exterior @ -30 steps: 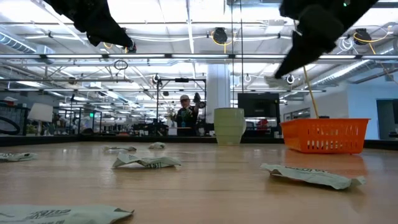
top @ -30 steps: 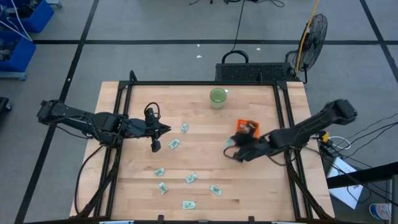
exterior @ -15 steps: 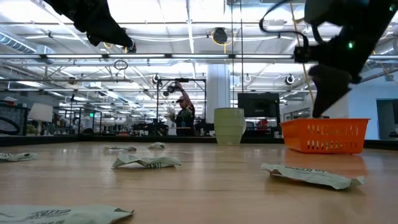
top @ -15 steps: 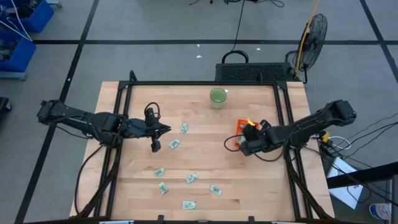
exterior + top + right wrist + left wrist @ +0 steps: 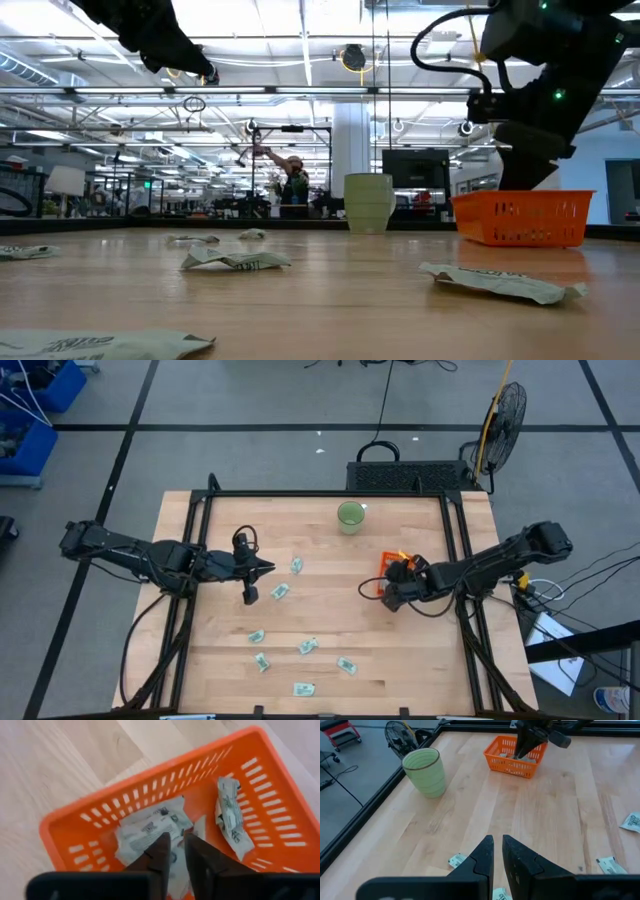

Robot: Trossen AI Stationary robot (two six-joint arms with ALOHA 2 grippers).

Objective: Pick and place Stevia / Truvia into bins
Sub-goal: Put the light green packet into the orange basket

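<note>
The orange bin (image 5: 260, 795) stands right of the table's middle and holds several pale green and white Stevia sachets (image 5: 230, 815). My right gripper (image 5: 175, 851) points down into the bin (image 5: 517, 762), its fingers nearly together over a crumpled sachet. More sachets (image 5: 279, 591) lie flat on the wood left of the middle and toward the near edge. My left gripper (image 5: 497, 845) hovers shut and empty above the table's left half (image 5: 266, 567), near two of the sachets. My right gripper is letting go of a crumpled sachet (image 5: 150, 827), coming from above with the fingers pointing down inside the bin. The fingers hide the spot they pinched. The sachet's free part spreads over the bin floor and over other sachets.
A round green cup (image 5: 350, 516) stands near the far edge, left of the bin. A black frame runs round the table's edges (image 5: 300, 493). Bare wood lies between the bin and the loose sachets. A fan (image 5: 505, 410) stands beyond the far right corner.
My right gripper carried a sachet from up beside the orange bin down into it. It tipped from slanting to pointing more steeply down and sank inside the bin's walls. The sachet went with it, from lifted clear to lying in the bin.
</note>
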